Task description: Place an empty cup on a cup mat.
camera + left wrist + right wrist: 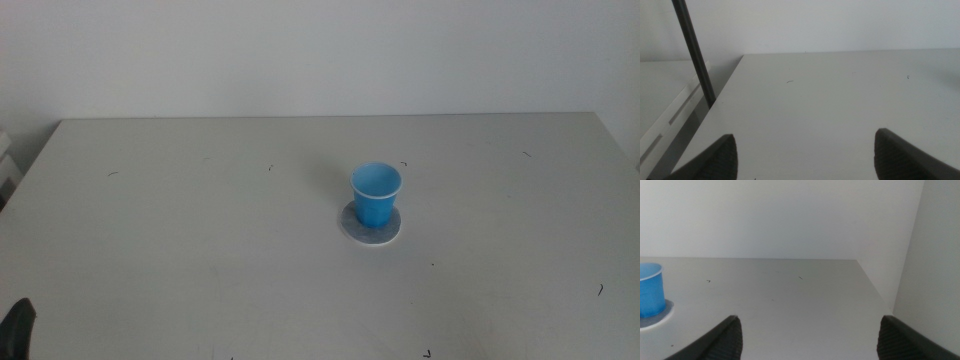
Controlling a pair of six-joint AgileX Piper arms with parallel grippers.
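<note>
The bright blue cup stands upright on the round grey cup mat near the middle of the table, and its inside looks empty. It also shows in the right wrist view, standing on the mat. My left gripper is open over bare table by the table's left edge; only a dark tip of it shows at the bottom left of the middle view. My right gripper is open, empty and well clear of the cup; it is out of the middle view.
The grey table carries only small dark specks around the cup. A white wall stands behind it. A dark thin pole rises beside the table's left edge in the left wrist view.
</note>
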